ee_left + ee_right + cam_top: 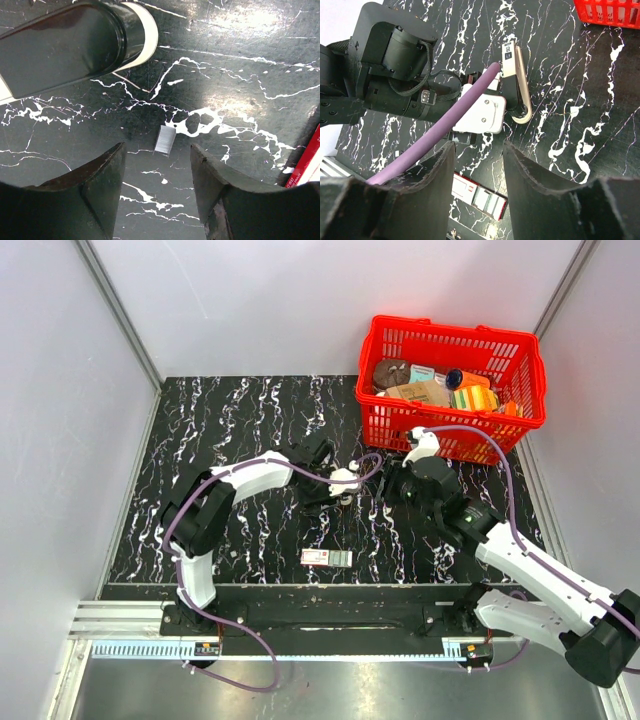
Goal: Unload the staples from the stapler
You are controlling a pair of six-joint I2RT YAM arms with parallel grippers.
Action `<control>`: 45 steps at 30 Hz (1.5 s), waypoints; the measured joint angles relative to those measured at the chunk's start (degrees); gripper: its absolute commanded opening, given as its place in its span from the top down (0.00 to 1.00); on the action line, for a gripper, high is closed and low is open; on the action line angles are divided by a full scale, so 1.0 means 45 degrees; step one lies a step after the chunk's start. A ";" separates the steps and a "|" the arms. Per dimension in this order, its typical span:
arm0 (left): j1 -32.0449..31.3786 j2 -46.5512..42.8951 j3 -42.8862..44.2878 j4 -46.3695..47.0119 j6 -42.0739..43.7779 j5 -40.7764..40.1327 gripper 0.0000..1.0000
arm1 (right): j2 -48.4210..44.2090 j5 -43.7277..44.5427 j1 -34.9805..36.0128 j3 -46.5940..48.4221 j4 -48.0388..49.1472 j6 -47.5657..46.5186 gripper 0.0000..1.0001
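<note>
In the left wrist view we see a strip of staples (165,139) lying loose on the worktop (240,60), just ahead of the left tool (156,157), which is half open and empty. In the right wrist view the stapler (522,85) lies ahead of the right tool (478,145), which is also parted and empty. From above, the strip is too small to make out. We judge the unloading mostly done.
</note>
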 measured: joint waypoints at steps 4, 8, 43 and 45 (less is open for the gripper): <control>-0.0049 0.0068 0.0000 -0.0005 0.0053 -0.0029 0.42 | 0.0000 0.0024 -0.0029 0.0024 -0.0034 0.0000 0.50; -0.0141 0.0155 0.0000 -0.0019 0.0044 -0.0024 0.42 | -0.0005 0.0039 -0.0068 0.0024 -0.0039 0.0000 0.50; -0.0374 0.0384 0.0374 -0.0277 -0.1462 -0.0733 1.00 | -0.0141 -0.0151 -0.0117 0.0646 -0.0063 -0.0015 0.62; -0.0068 0.0039 0.0408 -0.0753 -0.1739 -0.0612 1.00 | -0.0185 -0.0219 -0.0117 0.0821 -0.0034 -0.0015 0.61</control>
